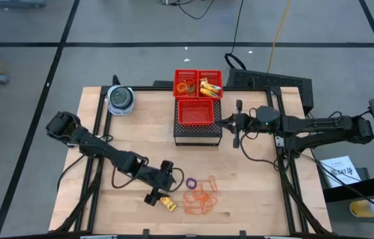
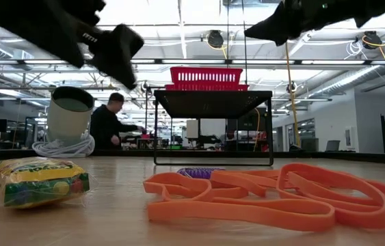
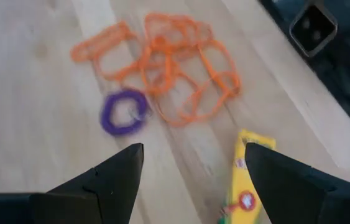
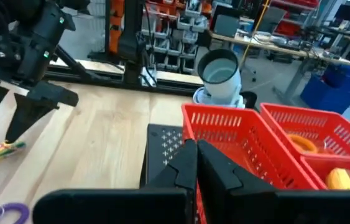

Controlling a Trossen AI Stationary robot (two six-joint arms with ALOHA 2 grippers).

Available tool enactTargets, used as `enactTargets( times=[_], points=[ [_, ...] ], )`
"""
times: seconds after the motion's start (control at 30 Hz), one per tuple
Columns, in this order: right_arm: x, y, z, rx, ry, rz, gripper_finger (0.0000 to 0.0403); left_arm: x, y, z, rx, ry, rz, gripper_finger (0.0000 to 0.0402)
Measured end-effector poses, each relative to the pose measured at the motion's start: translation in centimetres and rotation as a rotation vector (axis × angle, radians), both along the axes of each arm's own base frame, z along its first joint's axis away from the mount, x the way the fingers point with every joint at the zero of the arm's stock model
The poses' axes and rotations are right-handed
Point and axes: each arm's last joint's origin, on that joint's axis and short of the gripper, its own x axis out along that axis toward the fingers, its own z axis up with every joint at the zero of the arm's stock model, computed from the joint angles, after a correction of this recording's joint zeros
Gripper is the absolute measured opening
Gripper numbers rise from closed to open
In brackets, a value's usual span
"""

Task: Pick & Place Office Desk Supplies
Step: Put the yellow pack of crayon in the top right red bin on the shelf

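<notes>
On the wooden table lie a purple ring (image 1: 190, 182) (image 3: 124, 112), a heap of orange rubber bands (image 1: 201, 196) (image 3: 162, 62) (image 2: 267, 195) and a yellow packet (image 1: 167, 203) (image 3: 244, 186) (image 2: 35, 179). My left gripper (image 1: 159, 188) (image 3: 193, 171) is open and hovers above the table, just left of the ring and bands, with the packet close below its fingers. My right gripper (image 1: 236, 123) (image 4: 196, 165) is shut and empty, held in the air at the right side of the red baskets (image 1: 198, 99).
A black stand (image 2: 213, 102) at the table's far middle carries the red mesh baskets (image 4: 237, 134); the two far ones hold rings (image 1: 187, 85) and yellow packets (image 1: 210, 86). A round blue-grey container (image 1: 120, 99) (image 4: 219, 71) stands at the far left. A person (image 2: 110, 123) is in the room behind.
</notes>
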Motion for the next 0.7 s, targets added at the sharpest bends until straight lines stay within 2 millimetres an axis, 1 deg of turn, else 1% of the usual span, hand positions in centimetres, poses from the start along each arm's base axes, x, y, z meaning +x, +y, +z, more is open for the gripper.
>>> enactTargets(
  times=[0.07, 0.13, 0.2, 0.33, 0.4, 0.57, 0.7],
  points=[
    [0.0, 0.0, -0.4, -0.004, -0.036, 0.000, 0.0002, -0.3, -0.6, -0.4, 0.005, 0.026, -0.007, 0.0294],
    [-0.1, 0.0, -0.9, -0.006, -0.055, 0.000, 0.0003, -0.1, -1.2, -1.1, 0.003, 0.030, -0.019, 0.0294],
    [-0.1, 0.0, -1.1, -0.002, -0.066, -0.001, 0.0004, -0.3, -1.6, -2.3, 0.019, 0.087, -0.018, 0.0294],
    [-0.2, 0.0, -1.4, 0.005, -0.058, 0.000, 0.0004, -0.1, -2.3, -4.7, 0.032, 0.154, 0.001, 0.0294],
    [-0.2, 0.0, -1.4, 0.018, -0.058, -0.002, 0.0004, 0.2, -2.7, -5.6, 0.013, 0.159, 0.018, 0.0294],
    [-0.2, 0.1, -1.4, 0.042, -0.059, -0.004, 0.0004, 0.3, -3.6, -6.9, 0.002, 0.178, 0.008, 0.0294],
    [-0.2, 0.1, -1.4, 0.042, -0.058, -0.004, 0.0004, 0.2, -3.7, -7.2, 0.023, 0.180, 0.011, 0.0294]
  ],
)
